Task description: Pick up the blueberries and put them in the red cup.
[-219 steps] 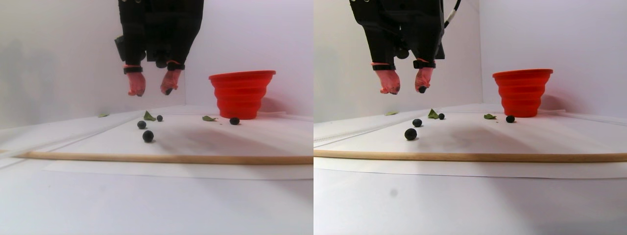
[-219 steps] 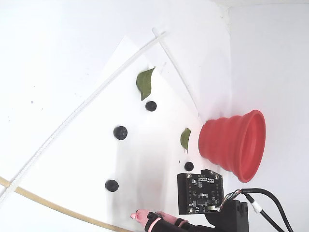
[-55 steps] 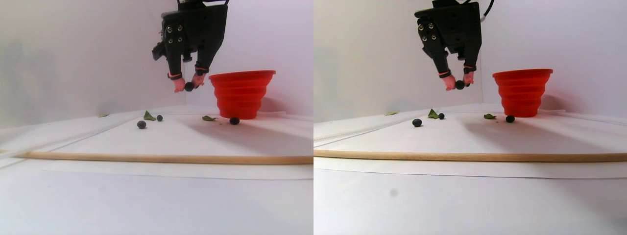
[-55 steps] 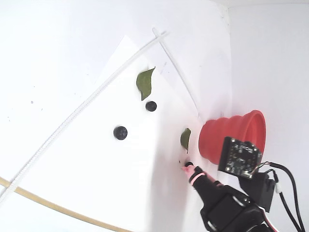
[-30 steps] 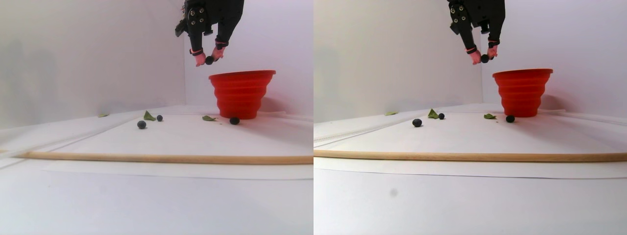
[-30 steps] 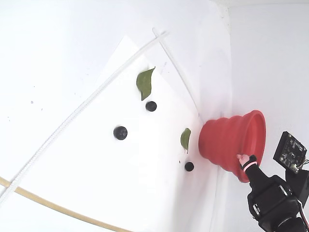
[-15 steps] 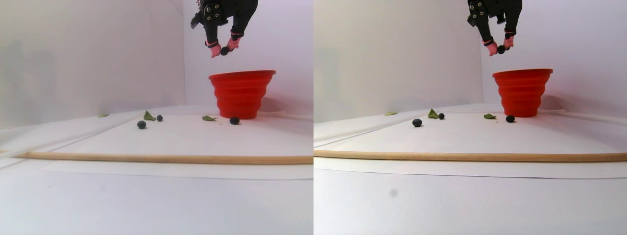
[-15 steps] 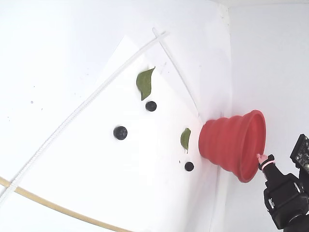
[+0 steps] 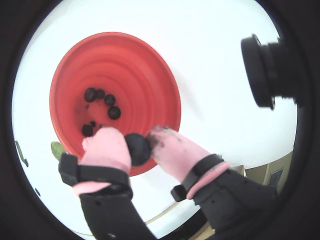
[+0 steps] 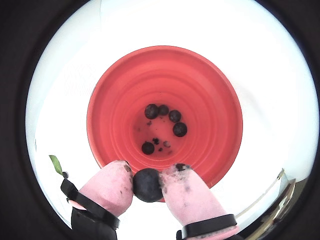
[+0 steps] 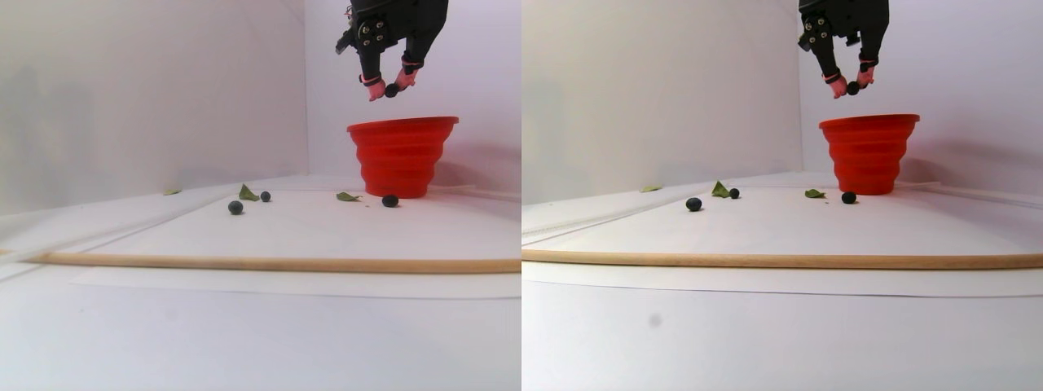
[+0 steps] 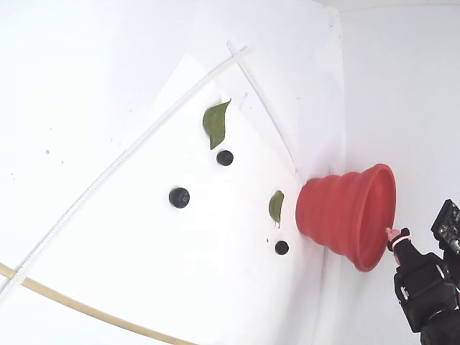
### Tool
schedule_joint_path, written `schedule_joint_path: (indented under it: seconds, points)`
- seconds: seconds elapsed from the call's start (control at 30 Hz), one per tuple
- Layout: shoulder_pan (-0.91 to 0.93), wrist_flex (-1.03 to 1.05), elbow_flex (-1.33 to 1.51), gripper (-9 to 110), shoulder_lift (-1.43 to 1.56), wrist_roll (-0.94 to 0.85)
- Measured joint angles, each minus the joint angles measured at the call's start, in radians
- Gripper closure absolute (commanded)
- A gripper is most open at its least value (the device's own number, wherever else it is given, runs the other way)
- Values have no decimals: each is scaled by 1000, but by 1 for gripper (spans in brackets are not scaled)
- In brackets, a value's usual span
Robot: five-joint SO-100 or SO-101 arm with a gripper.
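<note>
Worktop (image 12: pixel 86 86), fixed view, read left to right: one loose blueberry (image 12: pixel 179 197) out in the open, a second blueberry (image 12: pixel 225 157) just below a green leaf (image 12: pixel 215 123), a third blueberry (image 12: pixel 282 247) close to the foot of the red cup (image 12: pixel 345 215), near a smaller leaf (image 12: pixel 276 207). Wooden strip (image 11: pixel 269 264) runs across the front in the stereo pair view.

Pincer (image 10: pixel 148 185): nearly closed, pink-covered fingertips (image 10: pixel 112 187) pinching a held blueberry (image 10: pixel 148 184) from both sides. It hangs above the cup, over the near part of the rim and not yet centred, as both wrist views show.

Progress: about five berries in cup (image 10: pixel 162 125) on its floor, plus small dark specks. Judged partway done; one in the grip awaiting release, three left on the worktop.

Orientation: the cup stands upright, mouth upward, widest at the rim and stepping down to a narrow base; long axis vertical. The berries are round, no axis to speak of.

Release looks better made after a slight shift toward the cup centre, else the berry may clip the rim.
</note>
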Motion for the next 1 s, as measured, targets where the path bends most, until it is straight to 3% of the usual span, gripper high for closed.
schedule_joint_path:
  seconds: [0.23,1.0]
  points:
    - [3,-26,-3,84,-26,0]
    - [-115,72,20,85,98,18]
